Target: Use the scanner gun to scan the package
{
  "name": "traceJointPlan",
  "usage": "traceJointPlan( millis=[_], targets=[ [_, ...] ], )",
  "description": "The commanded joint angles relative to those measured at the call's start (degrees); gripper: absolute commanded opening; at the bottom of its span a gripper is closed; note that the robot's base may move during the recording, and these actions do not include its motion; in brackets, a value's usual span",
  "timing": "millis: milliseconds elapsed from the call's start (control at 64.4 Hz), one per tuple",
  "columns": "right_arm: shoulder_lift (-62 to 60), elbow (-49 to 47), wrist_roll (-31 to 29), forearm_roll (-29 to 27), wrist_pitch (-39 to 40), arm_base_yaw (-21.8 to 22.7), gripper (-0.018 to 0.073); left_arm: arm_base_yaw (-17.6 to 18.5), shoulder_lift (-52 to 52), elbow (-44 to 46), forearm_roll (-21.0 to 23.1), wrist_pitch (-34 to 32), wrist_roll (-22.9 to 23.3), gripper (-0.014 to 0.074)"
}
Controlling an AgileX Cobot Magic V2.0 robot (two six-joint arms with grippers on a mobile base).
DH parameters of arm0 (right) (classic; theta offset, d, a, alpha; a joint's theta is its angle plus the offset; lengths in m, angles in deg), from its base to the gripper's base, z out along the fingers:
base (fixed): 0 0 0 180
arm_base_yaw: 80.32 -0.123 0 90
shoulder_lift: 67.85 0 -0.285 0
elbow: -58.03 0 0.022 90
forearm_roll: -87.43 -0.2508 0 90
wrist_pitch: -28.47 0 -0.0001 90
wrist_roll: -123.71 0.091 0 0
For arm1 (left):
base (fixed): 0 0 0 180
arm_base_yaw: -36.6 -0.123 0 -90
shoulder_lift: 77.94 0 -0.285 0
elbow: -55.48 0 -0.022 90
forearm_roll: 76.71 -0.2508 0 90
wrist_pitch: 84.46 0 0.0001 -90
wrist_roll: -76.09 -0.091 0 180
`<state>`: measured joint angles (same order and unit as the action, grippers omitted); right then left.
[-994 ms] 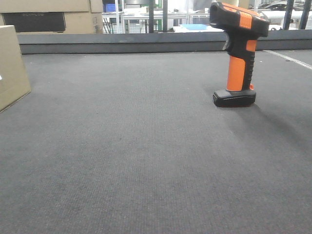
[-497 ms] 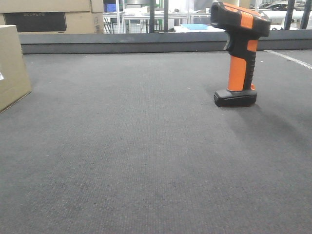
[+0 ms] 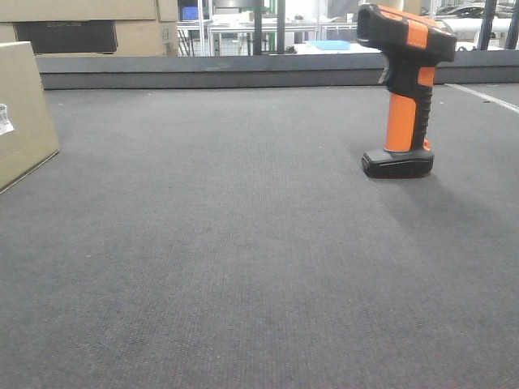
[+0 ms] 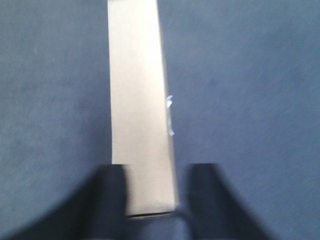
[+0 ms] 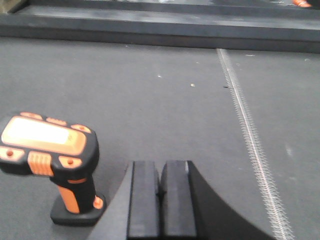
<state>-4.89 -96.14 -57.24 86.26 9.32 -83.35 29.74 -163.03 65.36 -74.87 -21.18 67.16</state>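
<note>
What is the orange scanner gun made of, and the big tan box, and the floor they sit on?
The scanner gun looks like hard plastic with a slight sheen; the black grip may be rubbery. The package looks like matte cardboard, plain tan with sharp folded edges. The surface looks like dark grey woven fabric or carpet, with a fine visible weave.

Front view: package [image 3: 24,113] cut by left frame edge; only its right portion shows. White label [image 3: 5,119] also cropped at that edge, print too small to read. Background cardboard boxes [image 3: 89,28] cut by top edge; lettering on the dark panel illegible.

Left wrist view: whole frame blurred. Near end of the package visible between the dark left gripper fingers [image 4: 107,200]; the fingertips run off the bottom edge.

Right wrist view: right gripper fingers [image 5: 145,200] cropped at the bottom edge. Scanner gun [image 5: 52,160] head hides most of its stem.
</note>
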Motion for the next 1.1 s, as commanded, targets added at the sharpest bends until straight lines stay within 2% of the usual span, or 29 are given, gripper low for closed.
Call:
traceJointPlan(
  millis=[0, 78, 373, 575, 808, 1088],
  targets=[
    [-3.63, 2.55, -0.03, 1.17, 0.54, 0.39, -0.0162, 0.28, 4.67, -4.28, 2.13, -5.38, 0.16, -0.0017],
    [-7.42, 5.93, -0.03, 1.17, 1.78, 0.39, -0.0162, 0.28, 9.48, -9.15, 2.52, -10.49, 0.16, -0.0111],
    [-23.1, 20.09, -0.03, 0.83, 3.31, 0.28, -0.0162, 0.28, 27.76, -31.66, 2.52, -29.68, 0.16, -0.0111],
    [-34.93, 26.14, -0.03, 0.61, 3.05, 0.28, -0.0162, 0.28, 41.47, -47.25, 3.06, -41.42, 0.16, -0.0111],
    [-43.41, 29.1, -0.03, 0.46, 2.8, 0.28, -0.0162, 0.28, 53.93, -57.84, 3.4, -46.7, 0.16, -0.0111],
    [-43.78, 29.1, -0.03, 0.46, 2.93, 0.28, -0.0162, 0.28, 59.4, -59.14, 3.4, -46.71, 0.16, -0.0111]
  ],
)
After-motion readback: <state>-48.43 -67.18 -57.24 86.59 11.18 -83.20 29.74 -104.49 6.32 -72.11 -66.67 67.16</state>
